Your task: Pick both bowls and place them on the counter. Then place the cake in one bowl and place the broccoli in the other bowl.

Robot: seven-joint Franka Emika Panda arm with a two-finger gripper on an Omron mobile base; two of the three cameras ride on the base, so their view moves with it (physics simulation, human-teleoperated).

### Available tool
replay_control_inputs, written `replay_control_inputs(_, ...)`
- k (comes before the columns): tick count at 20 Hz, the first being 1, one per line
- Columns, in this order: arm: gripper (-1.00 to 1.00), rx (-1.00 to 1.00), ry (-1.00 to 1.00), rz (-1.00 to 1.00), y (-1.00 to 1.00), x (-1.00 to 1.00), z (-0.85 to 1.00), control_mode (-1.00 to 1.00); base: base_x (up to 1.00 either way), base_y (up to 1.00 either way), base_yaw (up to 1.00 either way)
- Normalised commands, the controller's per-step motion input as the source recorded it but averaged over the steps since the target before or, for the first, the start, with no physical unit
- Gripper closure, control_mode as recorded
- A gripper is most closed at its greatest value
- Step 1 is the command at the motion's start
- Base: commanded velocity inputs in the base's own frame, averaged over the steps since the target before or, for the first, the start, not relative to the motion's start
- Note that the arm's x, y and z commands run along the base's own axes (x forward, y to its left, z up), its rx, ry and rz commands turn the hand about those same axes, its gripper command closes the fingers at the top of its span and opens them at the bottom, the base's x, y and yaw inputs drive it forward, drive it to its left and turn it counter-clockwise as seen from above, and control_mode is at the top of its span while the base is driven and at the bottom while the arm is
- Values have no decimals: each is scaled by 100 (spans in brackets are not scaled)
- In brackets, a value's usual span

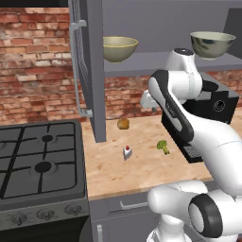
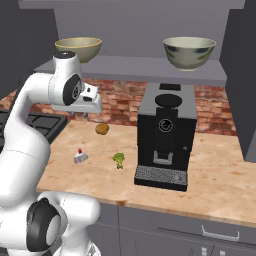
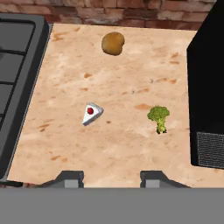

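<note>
Pincer (image 3: 111,178) part-open, empty, above the beige wood-grain tabletop (image 3: 127,144).
White cherry-topped cake wedge (image 3: 91,113) and green broccoli floret (image 3: 158,118) lie apart.

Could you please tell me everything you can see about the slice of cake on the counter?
The cake is a tiny white wedge topped with a red cherry, smooth and matte as rendered. It lies by itself on the beige wood-grain counter, touching nothing else. It sits between the black stove and the broccoli, with the round brown-yellow lump farther back toward the brick wall. In the hand view its narrow end points away from the broccoli. No bowl is near it, and the gripper hangs above the counter, well clear of it.
</note>
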Motion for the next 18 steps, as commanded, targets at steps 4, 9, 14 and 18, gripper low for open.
replay_control_inputs(4,-100,1,-6,0,-10,-12,0,-100,0,0,0)
replay_control_inputs(9,-100,6,-10,-19,-1,-3,18,-100,0,0,0)
replay_control_inputs(14,-100,7,-8,-31,30,0,43,-100,0,0,0)
replay_control_inputs(18,-100,13,-3,-30,25,2,59,-100,0,0,0)
